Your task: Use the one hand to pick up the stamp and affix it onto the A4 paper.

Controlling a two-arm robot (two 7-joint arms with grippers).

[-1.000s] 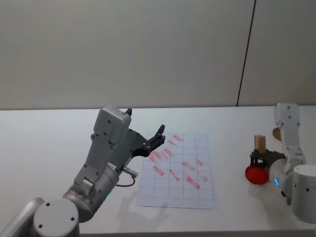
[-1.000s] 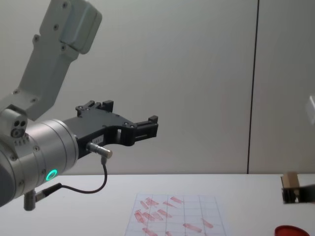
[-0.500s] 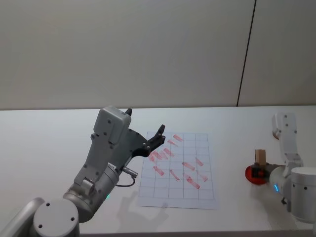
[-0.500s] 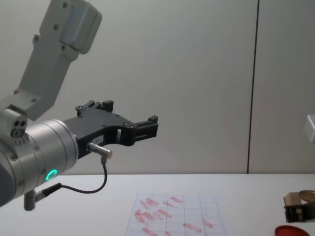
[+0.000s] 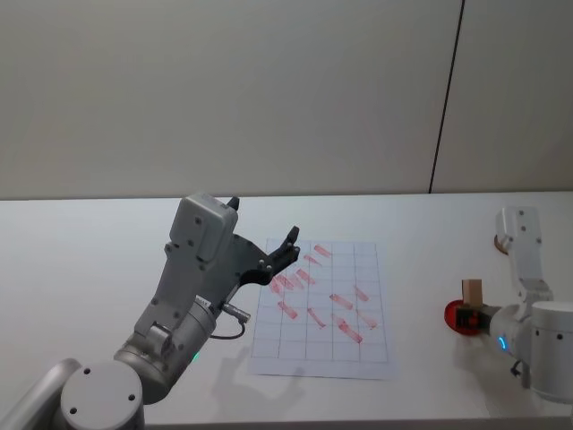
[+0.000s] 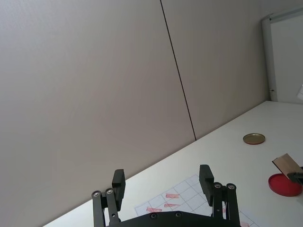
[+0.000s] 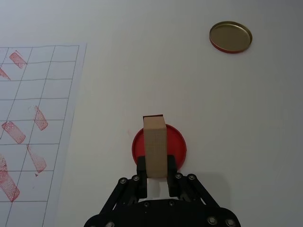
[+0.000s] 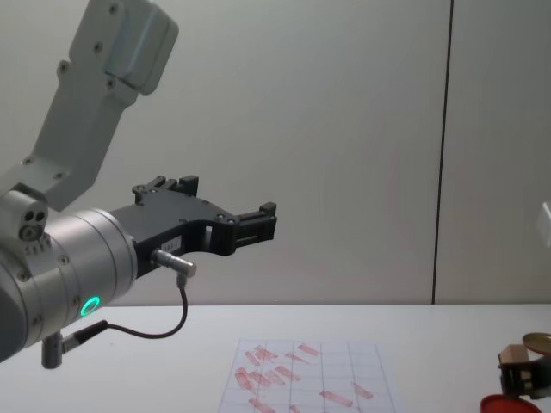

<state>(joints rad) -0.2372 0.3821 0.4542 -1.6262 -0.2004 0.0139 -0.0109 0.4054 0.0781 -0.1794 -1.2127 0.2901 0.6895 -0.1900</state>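
**Stamp on ink pad, R gripper clamped on it**

Gripping the stamp point(image 7: 155, 145) is the right gripper point(image 7: 156, 174), low at the R side of the table point(image 5: 89, 260). Its two black fingers point(image 7: 141, 169) are closed against the block's sides, approx. at its lower half, so the tan block stands up out of the jaws. Stamp sits over the flat red ink pad point(image 7: 178, 147); from the R wrist view its far end lies on or just above the pad face, actual contact cannot be confirmed. Head view shows the block point(image 5: 472, 290) upright, w/ red pad point(image 5: 454, 315) directly under it. Chest view puts stamp point(image 8: 515, 357) and pad point(image 8: 506, 403) at the lower R edge.

A4 paper point(image 5: 372, 349) lies flat mid-table, well apart from the pad, to its L. Sheet carries a faint grid and many slanted red marks, mostly on its L and centre cols. None of the stamp touches the paper.

Brass-coloured disc point(image 7: 230, 36) lies on the table beyond the pad, apart from it and from the sheet.

Left gripper point(image 6: 162, 180) is raised off the table over the sheet's L edge, pointing fwd. Fingers are spread wide, nothing between them. Green-blue light ring point(image 8: 89, 305) is lit on the L arm.
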